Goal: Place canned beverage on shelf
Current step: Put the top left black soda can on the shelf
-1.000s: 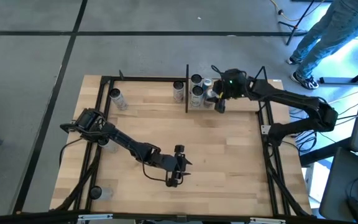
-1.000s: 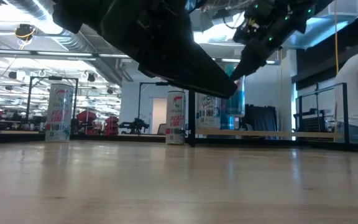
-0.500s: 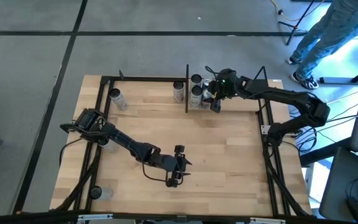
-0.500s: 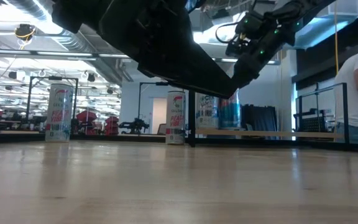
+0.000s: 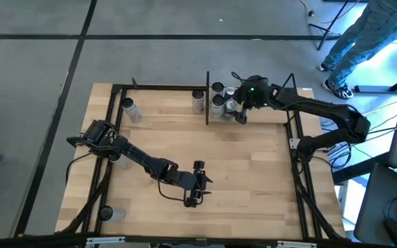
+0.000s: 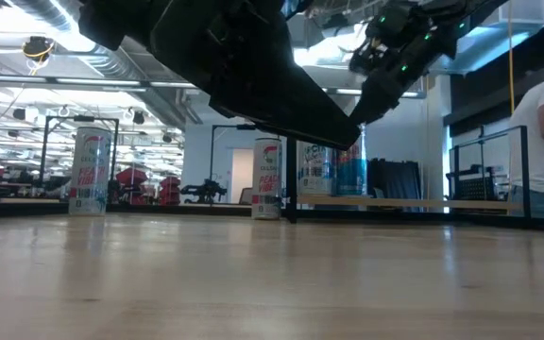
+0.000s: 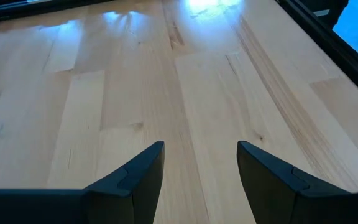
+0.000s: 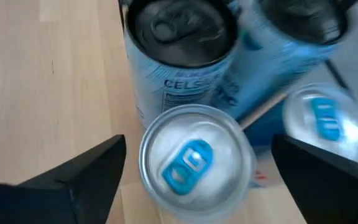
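Note:
The shelf [image 5: 267,116] is the board bay at the table's far right, between thin black uprights. Several cans stand on it. One is a silver-topped can with a blue tab [image 8: 194,163], upright on its base beside a black-topped can [image 8: 182,28]. My right gripper [image 8: 197,149] hangs open above the silver-topped can, one finger on each side and clear of it; the high view shows it [image 5: 240,110] at the bay. My left gripper [image 7: 201,168] is open over bare wood near the table's middle [image 5: 197,184].
One can [image 5: 198,101] stands just left of the bay's black divider and another [image 5: 129,109] at the far left. A third [image 5: 109,213] is inside the frame at the near left. A person [image 5: 364,34] stands beyond the far right corner. The table's middle is bare wood.
My right gripper carried the blue can a little toward the table's left and down, in beside the other cans on the shelf board. The can now stands there, and the gripper has opened above it.

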Motion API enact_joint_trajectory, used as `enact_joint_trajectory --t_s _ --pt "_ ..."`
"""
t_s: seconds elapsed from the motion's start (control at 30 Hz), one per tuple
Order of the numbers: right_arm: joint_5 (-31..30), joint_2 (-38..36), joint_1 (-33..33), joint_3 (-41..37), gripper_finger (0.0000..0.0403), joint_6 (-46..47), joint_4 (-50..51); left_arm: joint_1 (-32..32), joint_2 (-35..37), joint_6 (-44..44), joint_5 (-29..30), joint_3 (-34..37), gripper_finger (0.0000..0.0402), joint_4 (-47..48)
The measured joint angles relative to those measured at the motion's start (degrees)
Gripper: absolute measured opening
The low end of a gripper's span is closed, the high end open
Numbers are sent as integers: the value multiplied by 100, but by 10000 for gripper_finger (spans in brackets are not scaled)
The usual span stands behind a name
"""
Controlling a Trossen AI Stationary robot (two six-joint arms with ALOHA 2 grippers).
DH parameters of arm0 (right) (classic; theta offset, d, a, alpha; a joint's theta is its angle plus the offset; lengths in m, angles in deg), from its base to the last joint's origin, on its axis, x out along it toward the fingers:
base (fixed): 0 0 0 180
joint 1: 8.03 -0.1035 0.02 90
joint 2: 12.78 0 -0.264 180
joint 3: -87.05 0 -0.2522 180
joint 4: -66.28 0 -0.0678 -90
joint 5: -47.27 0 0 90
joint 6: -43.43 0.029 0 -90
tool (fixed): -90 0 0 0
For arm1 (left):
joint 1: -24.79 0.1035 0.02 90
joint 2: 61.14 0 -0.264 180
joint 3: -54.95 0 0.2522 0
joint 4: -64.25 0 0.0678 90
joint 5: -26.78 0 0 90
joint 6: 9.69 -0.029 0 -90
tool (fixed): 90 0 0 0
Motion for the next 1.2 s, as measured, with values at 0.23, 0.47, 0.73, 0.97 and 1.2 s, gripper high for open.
enact_joint_trajectory --t_s 0.23,0.47,0.73,0.97,1.2 --pt "-28 -1176 -16 2 365 319 432 2 -2 -91 -158 0 194 -112" --pt "750 -2170 -844 2 360 777 524 13 20 -151 188 -55 194 -368" --pt "175 -2314 -2742 -640 360 883 -291 216 1235 -42 935 -109 194 964" --pt "-647 -2181 -3709 -1539 360 1073 -1494 598 2519 851 1541 -109 195 2831" --pt "-667 -2037 -4059 -1825 360 1126 -2270 1338 3247 1632 1651 -109 242 4764"
